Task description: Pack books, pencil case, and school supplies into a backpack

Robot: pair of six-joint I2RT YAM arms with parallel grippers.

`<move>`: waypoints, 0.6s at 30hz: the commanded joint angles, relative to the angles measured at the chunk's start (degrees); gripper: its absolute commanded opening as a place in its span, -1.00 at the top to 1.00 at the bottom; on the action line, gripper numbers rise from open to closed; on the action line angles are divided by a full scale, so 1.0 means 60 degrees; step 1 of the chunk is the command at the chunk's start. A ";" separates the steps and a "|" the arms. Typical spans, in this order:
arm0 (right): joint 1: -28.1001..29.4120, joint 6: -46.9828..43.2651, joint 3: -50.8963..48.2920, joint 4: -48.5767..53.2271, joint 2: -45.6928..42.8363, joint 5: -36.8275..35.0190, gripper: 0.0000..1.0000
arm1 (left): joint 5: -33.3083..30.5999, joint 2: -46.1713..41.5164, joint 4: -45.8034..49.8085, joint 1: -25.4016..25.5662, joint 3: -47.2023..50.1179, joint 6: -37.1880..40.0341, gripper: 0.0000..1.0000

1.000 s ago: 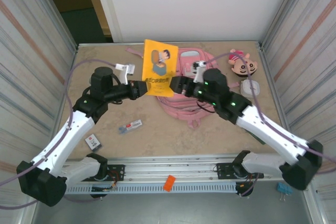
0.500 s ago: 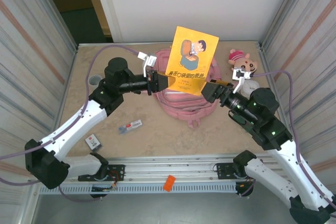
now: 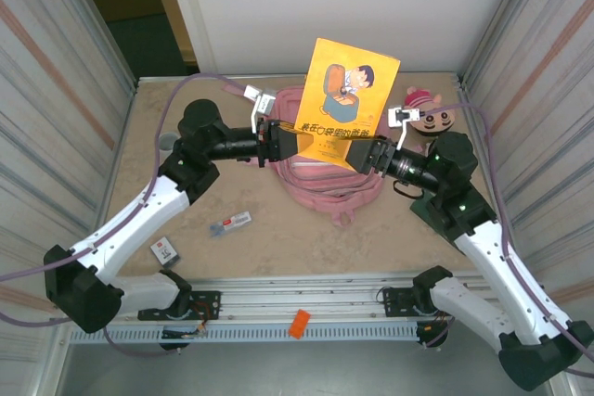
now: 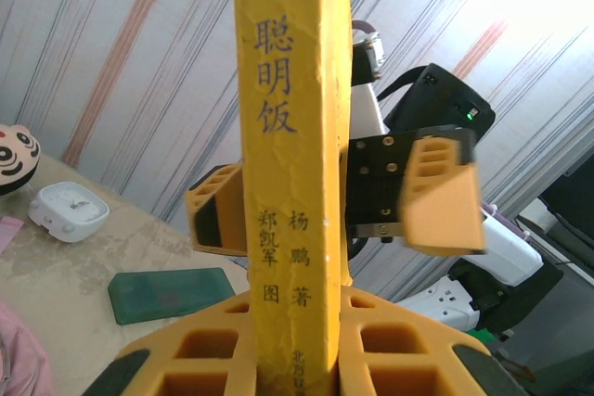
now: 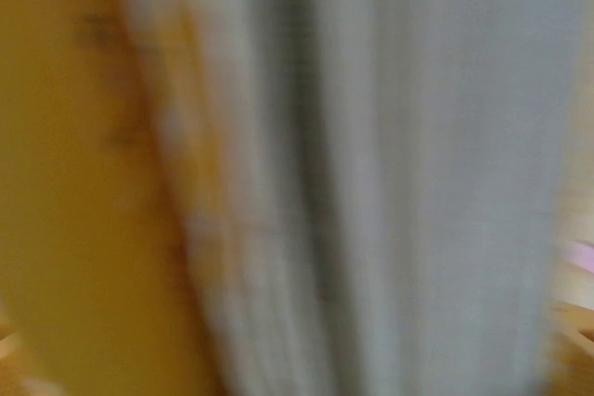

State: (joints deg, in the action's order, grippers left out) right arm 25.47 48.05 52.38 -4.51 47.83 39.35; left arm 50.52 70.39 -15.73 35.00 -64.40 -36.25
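The top camera is hanging above and behind the bases, looking down over the whole table [image 3: 278, 229]. The left wrist camera is peering along its own fingers [image 4: 200, 359], tight against the spine of the book [image 4: 288, 183], facing the right arm [image 4: 436, 104]. The right wrist camera is blurring, jammed close. Top and left wrist are sharing that book.

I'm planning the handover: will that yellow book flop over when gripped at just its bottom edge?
Probably not: the yellow book stands upright and flat above the left gripper, so it seems fairly stiff. Its slim spine suggests it is light. The smooth cover may slip in so narrow a pinch.
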 commanded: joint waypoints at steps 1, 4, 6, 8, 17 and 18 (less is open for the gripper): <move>-0.0020 0.0464 0.0376 -0.1593 -0.0152 0.1444 -0.98 | -0.0163 -0.0380 -0.0403 0.0069 -0.0375 0.0380 0.88; -0.0026 0.0064 0.0410 -0.1189 -0.0451 0.1184 -0.93 | -0.0569 -0.0420 -0.0144 0.0069 -0.0259 0.0665 0.87; -0.0040 -0.0138 0.0362 -0.1009 -0.0638 0.0896 -0.77 | -0.0712 -0.0430 -0.0035 0.0069 -0.0196 0.0807 0.87; -0.0056 -0.0281 0.0323 -0.0844 -0.0789 0.0516 -0.48 | -0.0804 -0.0424 0.0035 0.0063 -0.0137 0.0867 0.87; -0.0113 -0.1558 0.0486 0.0407 -0.0926 -0.1011 0.76 | -0.1523 -0.0836 0.1245 0.0069 0.0058 0.1880 0.67; -0.0107 -0.1880 0.0545 0.0640 -0.0905 -0.1089 0.78 | -0.1659 -0.0886 0.1537 0.0069 0.0040 0.2116 0.61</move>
State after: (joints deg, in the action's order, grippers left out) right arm 25.17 42.83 52.47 -2.85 44.10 36.95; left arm 46.13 67.64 -10.22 35.90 -64.31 -29.23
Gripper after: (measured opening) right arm 0.165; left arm 0.180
